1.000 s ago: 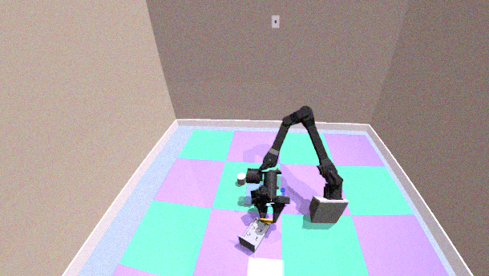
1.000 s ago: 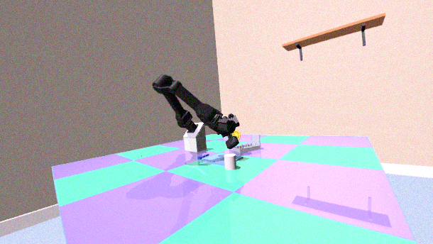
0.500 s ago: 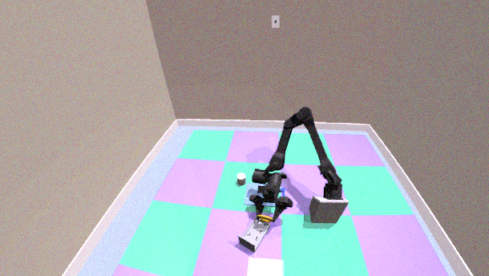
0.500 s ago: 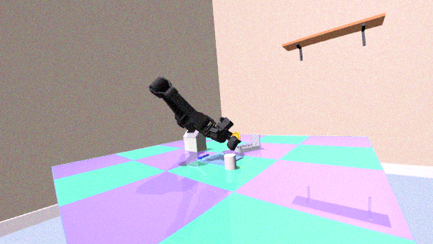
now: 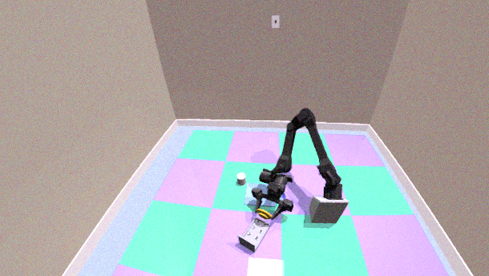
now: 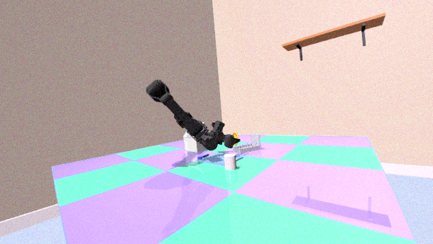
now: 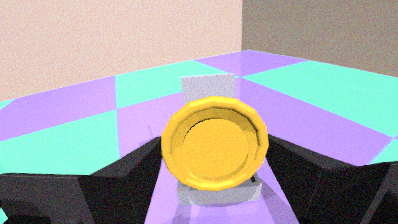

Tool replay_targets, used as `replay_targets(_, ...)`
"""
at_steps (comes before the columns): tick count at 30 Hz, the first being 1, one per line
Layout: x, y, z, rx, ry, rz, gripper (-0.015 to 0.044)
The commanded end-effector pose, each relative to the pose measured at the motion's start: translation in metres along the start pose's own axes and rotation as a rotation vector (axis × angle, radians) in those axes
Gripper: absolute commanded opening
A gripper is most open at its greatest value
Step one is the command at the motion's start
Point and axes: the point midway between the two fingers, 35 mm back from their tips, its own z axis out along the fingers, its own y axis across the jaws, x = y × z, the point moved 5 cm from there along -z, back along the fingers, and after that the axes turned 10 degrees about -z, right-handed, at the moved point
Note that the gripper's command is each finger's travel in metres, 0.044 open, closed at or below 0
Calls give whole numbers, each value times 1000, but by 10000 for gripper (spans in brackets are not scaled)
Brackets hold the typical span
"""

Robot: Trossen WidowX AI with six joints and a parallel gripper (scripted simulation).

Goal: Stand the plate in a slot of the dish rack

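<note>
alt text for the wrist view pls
A yellow plate stands upright, facing the camera, gripped at its left and right edges by two black fingers. Directly behind and below it sits the grey dish rack, on a floor of purple and green squares with walls beyond.

One round yellow plate (image 7: 215, 144). One pale grey dish rack with upright rails (image 5: 253, 234). One small white cylindrical cup (image 5: 241, 178). One flat pale blue mat (image 5: 250, 192). One grey block-shaped arm base (image 5: 327, 209). One black jointed arm (image 5: 309, 136), carrying one end effector (image 5: 272, 206). One checkered green and purple tabletop (image 5: 176, 241). One brown wooden wall shelf (image 6: 333, 32) on two dark brackets.
</note>
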Motion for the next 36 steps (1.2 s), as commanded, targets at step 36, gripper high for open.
replay_targets(36,-5,-2,36,42,-29,-75,0)
